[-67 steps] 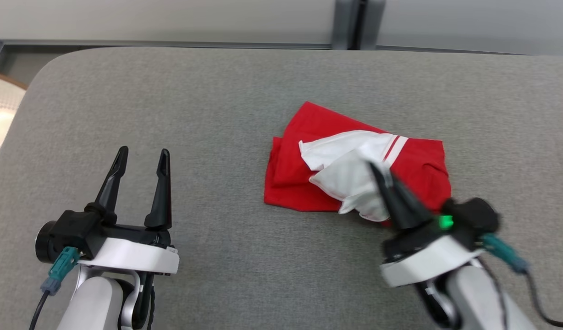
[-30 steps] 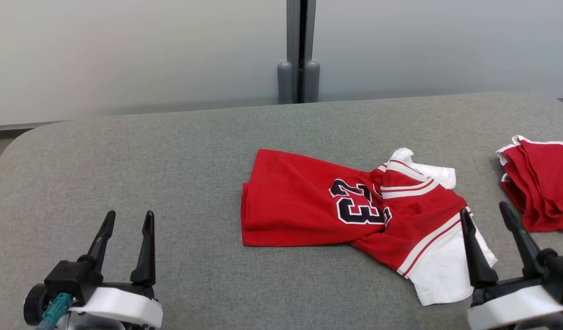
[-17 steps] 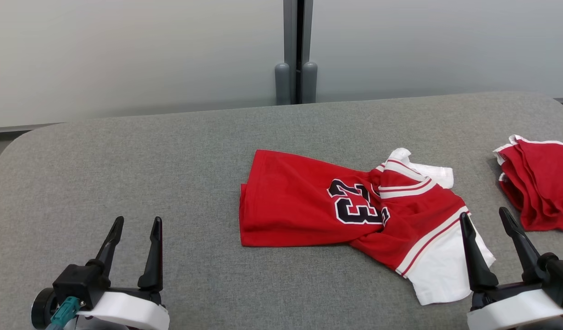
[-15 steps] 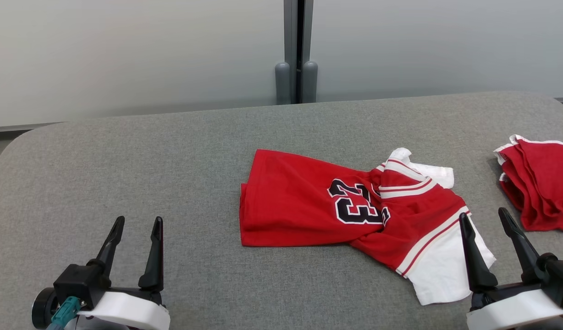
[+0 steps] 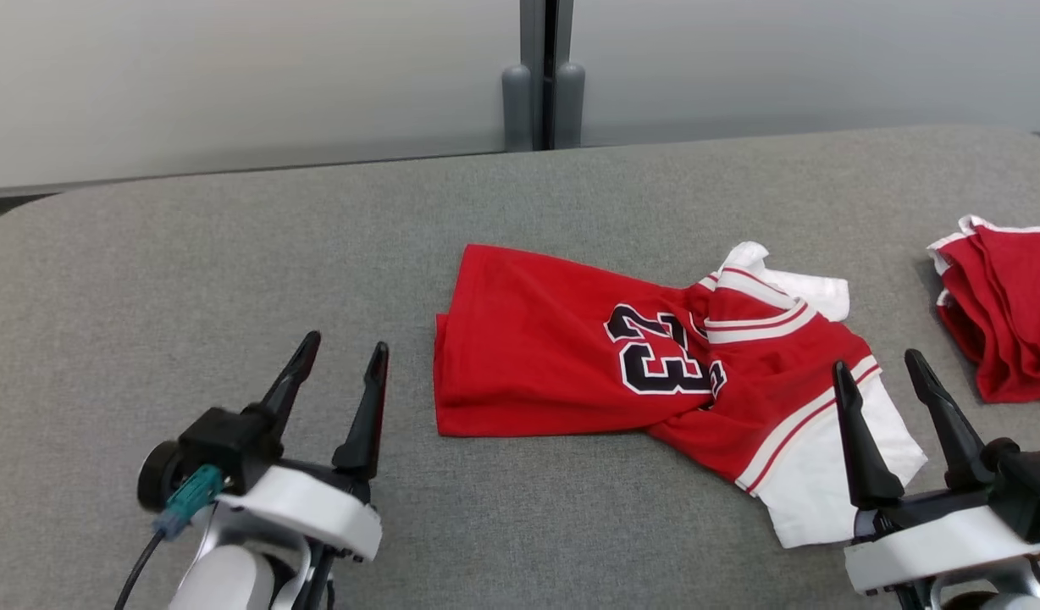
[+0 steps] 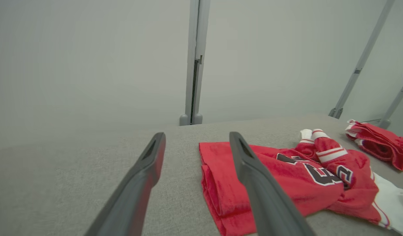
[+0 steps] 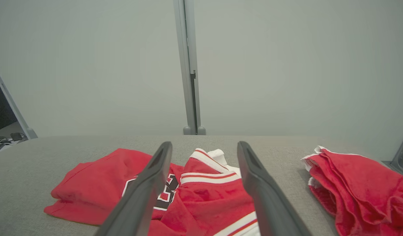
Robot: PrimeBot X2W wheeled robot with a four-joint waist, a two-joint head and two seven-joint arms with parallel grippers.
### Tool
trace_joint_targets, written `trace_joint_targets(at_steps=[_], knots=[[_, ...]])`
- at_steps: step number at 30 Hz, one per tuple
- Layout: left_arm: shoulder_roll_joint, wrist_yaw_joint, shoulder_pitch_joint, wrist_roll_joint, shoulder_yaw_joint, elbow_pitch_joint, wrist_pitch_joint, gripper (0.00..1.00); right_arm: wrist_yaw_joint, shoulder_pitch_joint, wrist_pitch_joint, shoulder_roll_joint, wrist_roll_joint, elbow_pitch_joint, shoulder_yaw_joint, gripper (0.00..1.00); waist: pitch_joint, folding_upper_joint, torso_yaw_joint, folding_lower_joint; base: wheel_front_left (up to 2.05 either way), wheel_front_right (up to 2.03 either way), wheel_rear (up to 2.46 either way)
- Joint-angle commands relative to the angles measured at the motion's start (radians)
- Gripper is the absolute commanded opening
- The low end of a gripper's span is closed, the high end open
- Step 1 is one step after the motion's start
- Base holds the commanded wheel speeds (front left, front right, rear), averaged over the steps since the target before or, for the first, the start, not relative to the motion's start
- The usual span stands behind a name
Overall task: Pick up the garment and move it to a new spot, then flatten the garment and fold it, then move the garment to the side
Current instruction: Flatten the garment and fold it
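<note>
Left claw (image 5: pixel 346 343): at the lower left of the head view, over bare counter. Its two dark fingers are spread and there is nothing between them. It stands near the left edge of the garment and apart from it.
Counter (image 5: pixel 190 246): grey woven covering with rounded far corners. It carries both pieces of clothing.
Post (image 5: pixel 537 76): grey upright between two pale wall panels, behind the far edge of the counter and about mid-width.
Garment (image 5: pixel 554 347): red jersey lying on the counter right of centre, between the two claws. The left portion lies fairly flat, with layers doubled at its left edge. The right portion is twisted and bunched.
Number (image 5: pixel 660 356): "23" in black with a white outline, at the middle of the garment, turned sideways in the head view and partly caught in the twist.
Trim (image 5: pixel 761 318): white and red striped bands across the bunched right portion.
White sleeve (image 5: pixel 816 483): spread toward the near right edge, at the lowest right end of the garment.
Right claw (image 5: pixel 877 363): at the lower right of the head view, fingers spread, nothing pinched. Its left finger overlaps the white sleeve in that view. There is no contact with the cloth.
Second red piece (image 5: pixel 1007 313): folded red cloth with a white edge, at the far right of the counter, apart from the garment.
</note>
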Motion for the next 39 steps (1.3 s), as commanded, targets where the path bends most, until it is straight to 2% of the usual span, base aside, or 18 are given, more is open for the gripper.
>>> trace_joint_targets(at_steps=[1, 8, 14, 15, 16, 17, 21, 27, 33, 37, 39], knots=[[-0.004, -0.016, -0.043, 0.006, -0.015, 0.021, 0.01, 1.0, -0.001, -0.02, -0.008, -0.002, 0.007, 0.005, 0.007, 1.0, 0.049, 0.0, -0.016, 0.0, 0.0, 0.0, 0.0], [-0.057, -0.103, -0.217, -0.012, -0.091, 0.238, 0.029, 1.0, 0.0, -0.063, -0.039, 0.015, 0.024, 0.037, 0.014, 1.0, 0.159, 0.0, -0.063, 0.0, 0.0, 0.0, 0.0], [-0.076, -0.125, -0.316, -0.022, -0.107, 0.434, 0.022, 1.0, -0.001, -0.088, -0.073, 0.03, 0.03, 0.075, 0.019, 1.0, 0.207, 0.0, -0.091, 0.0, 0.0, 0.0, 0.0], [-0.079, -0.127, -0.325, -0.021, -0.109, 0.449, 0.01, 0.61, -0.001, -0.09, -0.076, 0.032, 0.029, 0.078, 0.017, 1.0, 0.21, 0.0, -0.091, 0.0, 0.0, 0.0, 0.0], [-0.078, -0.132, -0.333, -0.019, -0.112, 0.461, -0.002, 0.11, 0.0, -0.092, -0.08, 0.034, 0.029, 0.082, 0.014, 1.0, 0.212, 0.0, -0.09, 0.0, 0.0, 0.0, 0.0], [-0.077, -0.135, -0.334, -0.023, -0.114, 0.47, -0.01, 0.0, 0.0, -0.094, -0.084, 0.035, 0.029, 0.088, 0.012, 1.0, 0.213, 0.0, -0.089, 0.0, 0.0, 0.0, 0.0], [-0.062, -0.149, -0.331, -0.026, -0.132, 0.463, -0.034, 0.0, 0.0, -0.106, -0.094, 0.039, 0.032, 0.104, 0.004, 1.0, 0.214, 0.0, -0.066, 0.0, 0.0, 0.0, 0.0], [-0.014, -0.121, -0.25, -0.02, -0.129, 0.349, -0.035, 0.0, 0.0, -0.102, -0.092, 0.038, 0.032, 0.117, -0.006, 1.0, 0.191, 0.0, -0.024, 0.0, 0.0, 0.0, 0.0], [0.048, -0.065, -0.063, -0.048, -0.116, 0.168, 0.05, 0.0, 0.0, -0.078, -0.073, 0.034, 0.039, 0.14, -0.027, 1.0, 0.158, 0.0, 0.016, 0.0, 0.0, 0.0, 0.0], [0.068, -0.021, 0.069, -0.086, -0.099, 0.082, 0.107, 0.0, 0.0, -0.057, -0.063, 0.035, 0.043, 0.152, -0.041, 1.0, 0.136, 0.0, 0.037, 0.0, 0.0, 0.0, 0.0], [0.068, -0.013, 0.1, -0.099, -0.096, 0.067, 0.117, 0.0, 0.0, -0.051, -0.062, 0.036, 0.044, 0.153, -0.046, 1.0, 0.131, 0.0, 0.042, 0.0, 0.0, 0.0, 0.0]])
